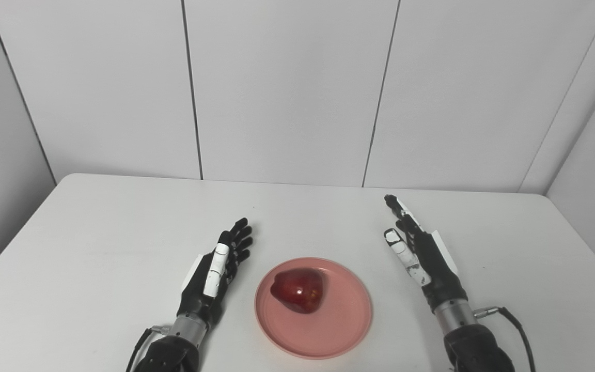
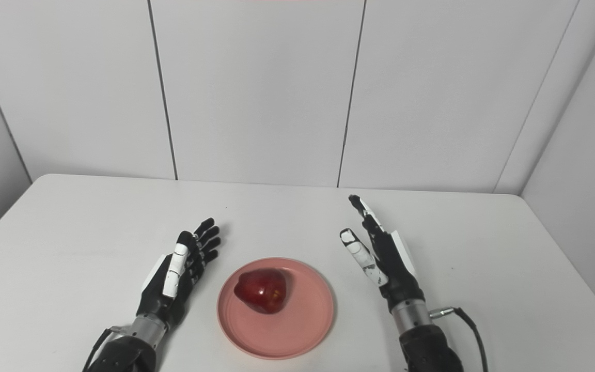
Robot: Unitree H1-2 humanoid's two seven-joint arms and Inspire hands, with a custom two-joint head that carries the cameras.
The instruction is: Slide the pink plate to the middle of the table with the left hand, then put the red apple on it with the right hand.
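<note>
The apple already sits on the pink plate, which lies on the worktop between both sets of fingers, so nothing looks left to do. The left hand and right hand are empty, fingers stretched out, touching neither.

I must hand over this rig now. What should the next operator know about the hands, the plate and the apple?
Left hand: open, holds nothing, beside the plate's left edge.
Right hand: open, holds nothing, to the right of the plate.
Pink plate: near the middle of the table, toward the front edge.
Red apple: lying on the plate.
Done: both steps look finished.
Left: nothing visible.
</note>
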